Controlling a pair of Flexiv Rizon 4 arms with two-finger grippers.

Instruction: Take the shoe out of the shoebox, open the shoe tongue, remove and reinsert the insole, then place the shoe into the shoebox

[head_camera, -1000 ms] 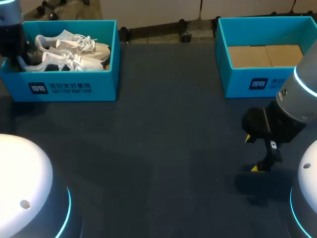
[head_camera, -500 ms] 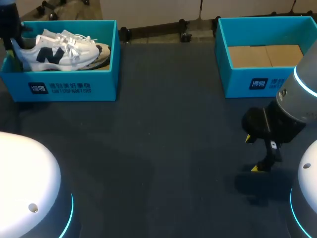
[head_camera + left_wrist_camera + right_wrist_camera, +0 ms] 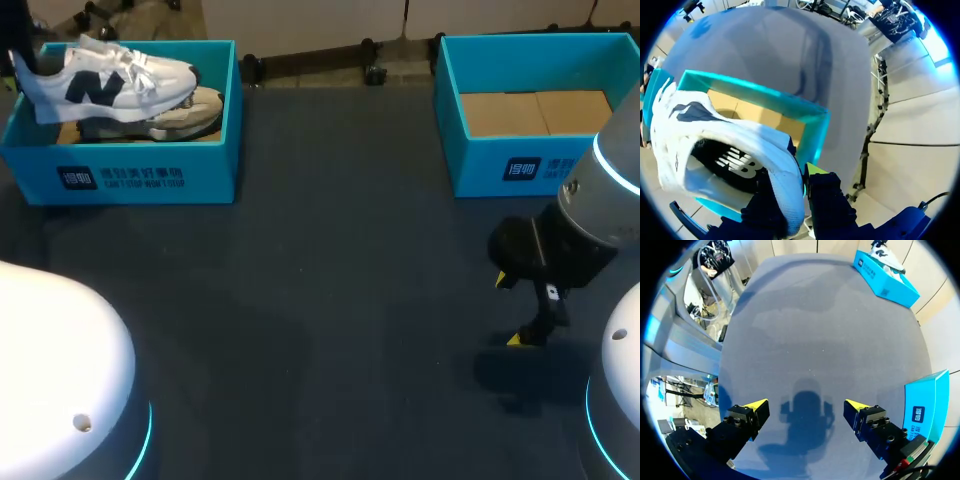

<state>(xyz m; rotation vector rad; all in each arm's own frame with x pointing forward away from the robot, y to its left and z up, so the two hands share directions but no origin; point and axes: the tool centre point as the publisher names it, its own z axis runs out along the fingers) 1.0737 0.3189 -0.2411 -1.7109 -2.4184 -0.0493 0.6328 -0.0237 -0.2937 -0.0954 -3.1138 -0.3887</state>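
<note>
The shoe (image 3: 105,80) is higher now and is up out of the left box (image 3: 140,175) at the far left corner of the desk (image 3: 330,300). The left hand (image 3: 799,192) pinches the heel rim, one finger inside and one outside, so it can lift the shoe clear. The right hand (image 3: 806,406) hovers open near the right edge, likely waiting to help. I count two shoes, with the second shoe (image 3: 185,112) lying in the left box. There are two boxes, and the right box (image 3: 520,165) holds no shoe. There are two hands.

shoe (image 3: 110,80): white matt fabric | shoebox (image 3: 140,175): smooth teal card | table (image 3: 340,300): dark matt
</note>
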